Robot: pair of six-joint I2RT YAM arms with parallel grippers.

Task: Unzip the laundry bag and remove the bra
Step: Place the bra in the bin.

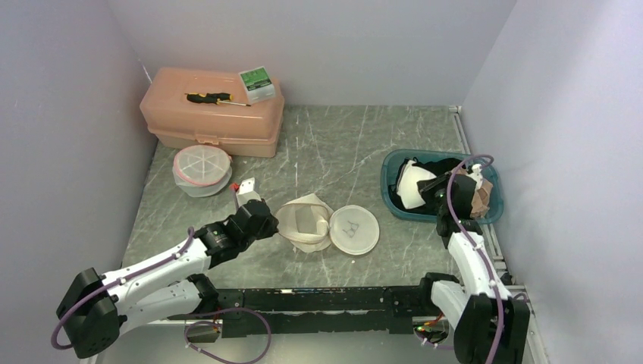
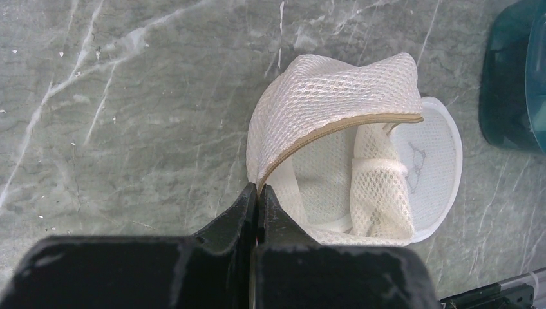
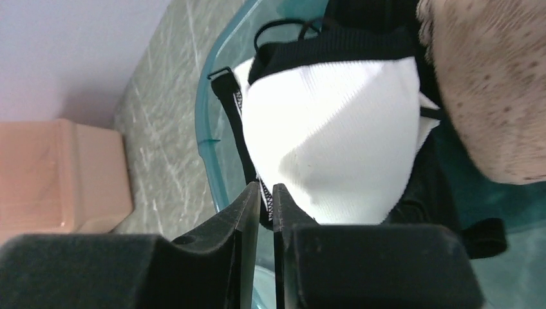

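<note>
My left gripper (image 2: pixel 257 193) is clamped tight on the rim of the laundry bag (image 2: pixel 335 96), right where the tan zipper edge meets the white mesh. The bag lies on the table (image 1: pixel 341 144) just in front of that hand. Its mouth gapes wide open, the zipper edge arching up over it, and only mesh folds show inside. Its round flat side lies spread on the far side from my fingers.

The bra (image 3: pixel 328 135) is well apart from the bag, over in the teal bin (image 3: pixel 212 129) on my right. It sits with one white cup bulging up, black trim and straps around it, against a brown speckled cloth (image 3: pixel 489 84) in the same bin. My right gripper (image 3: pixel 266 193) is at the cup's lower edge with its fingers almost together. They are holding nothing, with an empty gap between the tips.
</note>
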